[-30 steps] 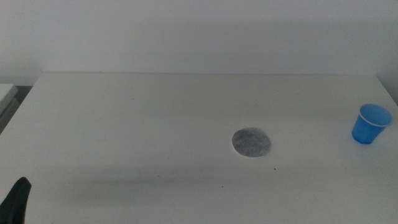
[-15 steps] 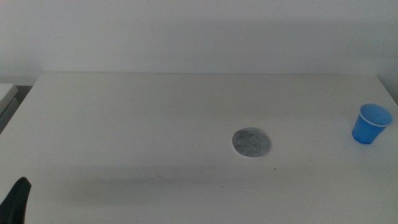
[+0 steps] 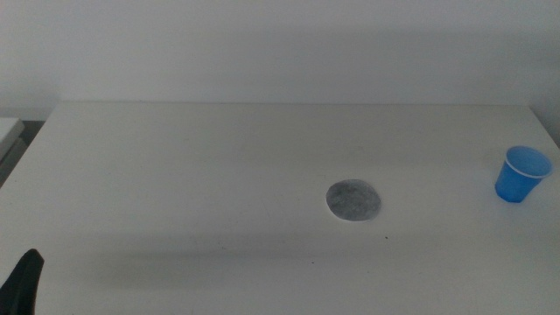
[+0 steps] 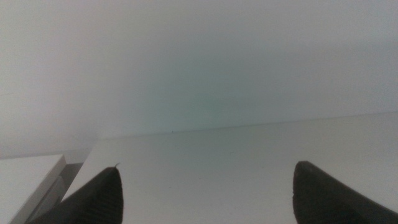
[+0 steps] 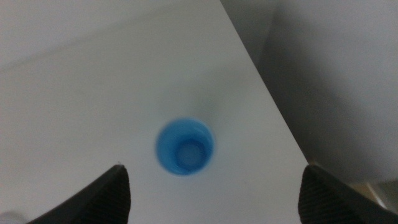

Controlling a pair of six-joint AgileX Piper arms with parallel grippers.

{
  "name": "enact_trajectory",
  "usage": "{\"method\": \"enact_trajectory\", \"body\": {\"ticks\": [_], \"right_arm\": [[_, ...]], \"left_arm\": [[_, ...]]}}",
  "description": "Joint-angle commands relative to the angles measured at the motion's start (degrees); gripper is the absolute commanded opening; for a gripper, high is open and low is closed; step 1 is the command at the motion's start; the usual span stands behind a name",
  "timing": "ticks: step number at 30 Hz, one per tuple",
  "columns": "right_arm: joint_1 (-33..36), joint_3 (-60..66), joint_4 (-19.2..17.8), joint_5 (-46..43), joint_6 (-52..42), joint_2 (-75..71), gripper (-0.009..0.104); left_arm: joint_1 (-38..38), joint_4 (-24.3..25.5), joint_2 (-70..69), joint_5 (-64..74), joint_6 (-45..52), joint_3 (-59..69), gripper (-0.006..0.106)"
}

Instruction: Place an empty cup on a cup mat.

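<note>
The cup (image 3: pixel 523 174) stands upright at the table's (image 3: pixel 192 175) right edge, well apart from the mat (image 3: pixel 353 200). The right gripper (image 5: pixel 214 186) hangs above it, jaws wide. The left gripper (image 4: pixel 205 190) waits near-left, jaws wide.

One cup (image 3: pixel 523 174) (blue), one cup mat (image 3: pixel 353 201).

Little of the robot showed. The left gripper (image 4: pixel 205 193) had two dark, matte jaws, each a smooth wedge narrowing to a rounded tip, one with a tiny nick at its point. The right gripper (image 5: pixel 214 193) had like jaws, blurred at the edges. No cables, screws or markings were discernible.
</note>
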Motion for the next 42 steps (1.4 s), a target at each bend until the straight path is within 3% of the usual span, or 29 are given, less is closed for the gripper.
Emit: {"method": "enact_trajectory", "body": {"ticks": [1,7,12,15,18,22,25,29,42], "right_arm": [[-2.92,-0.38,2.30,-0.03,-2.58,4.20,0.081],[-7.84,-0.38,10.90,-2.53,-8.62,13.77,0.078],[-8.05,-0.38,12.69,-3.41,-9.34,21.03,0.078],[-8.05,-0.38,15.70,-4.26,-11.40,24.58,0.077],[-8.05,-0.38,15.93,-5.59,-11.45,27.68,0.070],[-8.05,-0.38,15.58,-6.33,-10.81,30.81,0.041],[-7.74,-0.38,16.32,-6.99,-15.24,30.77,-0.001],[-3.44,-0.38,18.73,-6.61,-16.42,26.30,-0.002],[19.87,-0.38,18.25,-9.04,-11.57,23.03,-0.002]], "left_arm": [[-0.16,-0.39,-0.21,-0.31,-0.16,-0.02,0.094],[-0.16,-0.39,-0.21,-0.31,-0.16,-0.02,0.094],[-0.16,-0.39,-0.21,-0.31,-0.16,-0.02,0.094],[-0.16,-0.39,-0.21,-0.31,-0.16,-0.02,0.094],[-0.16,-0.39,-0.21,-0.31,-0.16,-0.02,0.094],[-0.16,-0.39,-0.21,-0.31,-0.16,-0.02,0.094],[-0.16,-0.39,-0.21,-0.31,-0.16,-0.02,0.094],[-0.16,-0.39,-0.21,-0.31,-0.16,-0.02,0.094],[-0.16,-0.39,-0.21,-0.31,-0.16,-0.02,0.094]]}}
